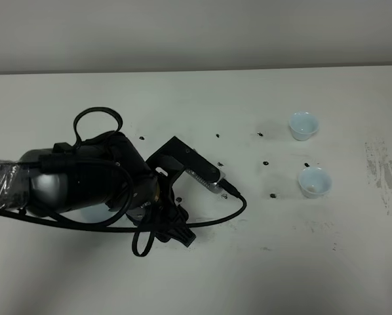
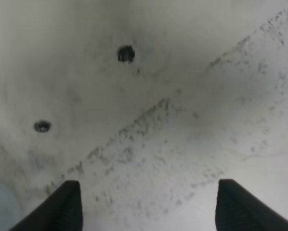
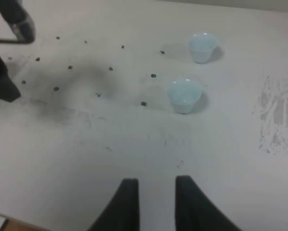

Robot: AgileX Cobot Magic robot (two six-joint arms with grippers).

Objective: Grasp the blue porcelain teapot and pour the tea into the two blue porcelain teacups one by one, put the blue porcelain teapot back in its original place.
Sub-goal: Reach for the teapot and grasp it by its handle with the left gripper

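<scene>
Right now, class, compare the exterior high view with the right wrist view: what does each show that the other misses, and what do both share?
Only the exterior high view: the grey body of the left arm, stretched low over the table. Only the right wrist view: the right gripper, jaws drawn in and holding nothing. Both: the far teacup, the near teacup, the white table and its scuffed patch.

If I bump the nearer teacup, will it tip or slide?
Likely tips: the nearer teacup flares above a narrow base. Smooth glaze on the smooth table suggests sliding too. Small, so probably light.
</scene>
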